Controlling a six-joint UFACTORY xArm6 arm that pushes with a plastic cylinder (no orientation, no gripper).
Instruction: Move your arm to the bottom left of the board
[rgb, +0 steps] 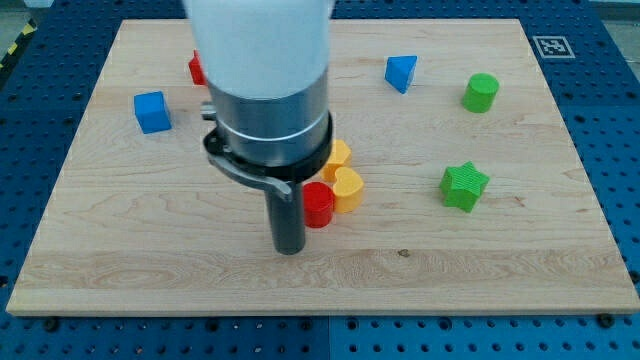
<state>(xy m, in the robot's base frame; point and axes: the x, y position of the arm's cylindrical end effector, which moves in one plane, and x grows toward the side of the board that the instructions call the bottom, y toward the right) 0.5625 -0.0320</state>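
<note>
My tip (289, 248) rests on the wooden board (120, 250) a little left of centre, toward the view's bottom. It stands just left of a red cylinder (318, 206) and almost touches it. A yellow heart-shaped block (348, 188) sits right of the red cylinder, and a second yellow block (338, 155) lies just above it, partly hidden by the arm. The board's bottom left corner lies far to the left of my tip.
A blue cube (152, 112) sits at the upper left. A red block (197, 69) shows partly behind the arm. A blue triangular block (401, 72) and a green cylinder (480, 92) sit at the upper right. A green star (464, 186) lies at the right.
</note>
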